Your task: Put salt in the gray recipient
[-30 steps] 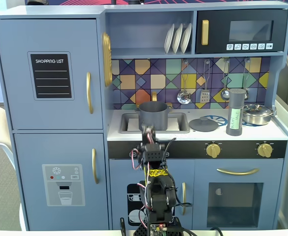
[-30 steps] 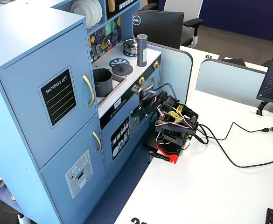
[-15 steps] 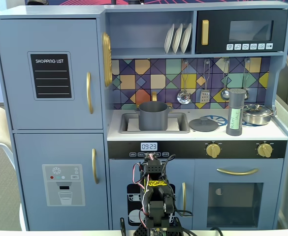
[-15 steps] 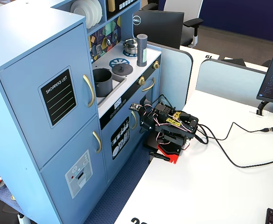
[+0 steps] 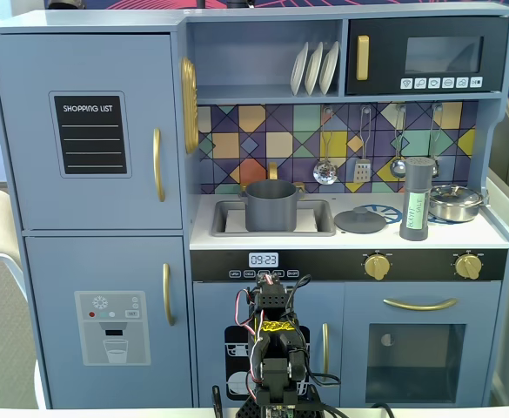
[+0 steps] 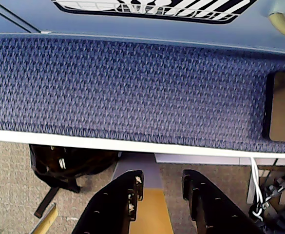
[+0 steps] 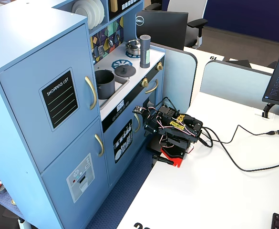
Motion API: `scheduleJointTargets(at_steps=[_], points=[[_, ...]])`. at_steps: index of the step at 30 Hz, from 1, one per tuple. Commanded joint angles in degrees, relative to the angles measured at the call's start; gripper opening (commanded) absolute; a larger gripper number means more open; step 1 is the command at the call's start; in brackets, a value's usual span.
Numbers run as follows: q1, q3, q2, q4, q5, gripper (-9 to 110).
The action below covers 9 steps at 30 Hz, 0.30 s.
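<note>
The salt [image 5: 417, 200], a tall gray shaker with a pale green label, stands upright on the right side of the toy kitchen's counter and also shows in the other fixed view [image 7: 145, 51]. The gray recipient [image 5: 270, 205] sits in the sink left of it, seen from the side as a dark pot [image 7: 104, 83]. My arm [image 5: 271, 335] is folded low in front of the kitchen's lower doors, well below both. In the wrist view my gripper [image 6: 162, 179] points down at the floor, open, with nothing between its black fingers [image 6: 127, 195].
A flat gray lid with a knob [image 5: 360, 219] and a shiny silver pan [image 5: 454, 202] flank the salt. Ladles hang on the backsplash [image 5: 324, 170]. The arm's base stands at the white table's edge [image 7: 172, 152], cables trailing right [image 7: 244, 164]. A black bag [image 6: 69, 165] lies on the floor.
One second ago the arm reached up to the counter's front edge below the pot. It has dropped and folded down in front of the lower doors. Salt and pot have not moved.
</note>
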Motion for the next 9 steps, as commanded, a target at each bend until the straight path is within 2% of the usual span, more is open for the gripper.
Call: scheduleJointTargets(at_steps=[1,9], points=[[1.0,-0.4,0.4,0.4,-0.9,3],[1.0,-0.3,0.4,0.4,-1.0,5]])
